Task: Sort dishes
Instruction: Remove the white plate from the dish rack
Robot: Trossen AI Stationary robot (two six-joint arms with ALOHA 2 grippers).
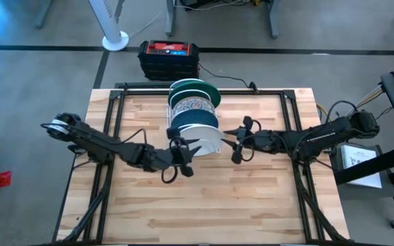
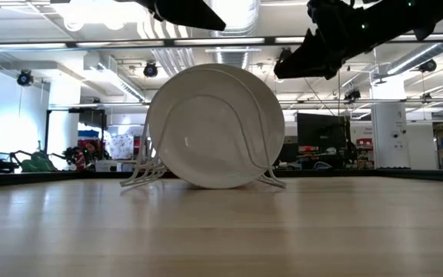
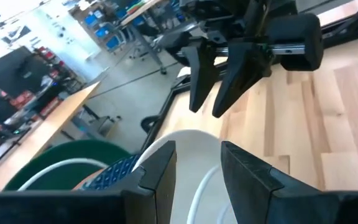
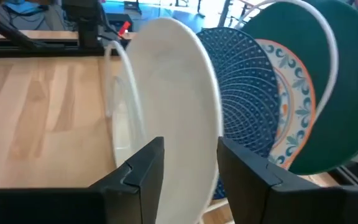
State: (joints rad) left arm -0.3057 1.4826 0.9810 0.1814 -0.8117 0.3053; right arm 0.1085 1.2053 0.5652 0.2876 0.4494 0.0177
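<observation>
Your left claw (image 1: 183, 154) and right claw (image 1: 237, 145), both spread and empty, flank the plain white dish (image 1: 209, 141). It stands upright in the white wire rack (image 2: 146, 175), frontmost of four dishes.

You won't find any writing you can read here. The red-topped black case (image 1: 169, 59) beyond the desk's far edge carries a label too small to make out, and the white sheet (image 1: 360, 158) off the desk's right edge shows print that stays illegible.
</observation>
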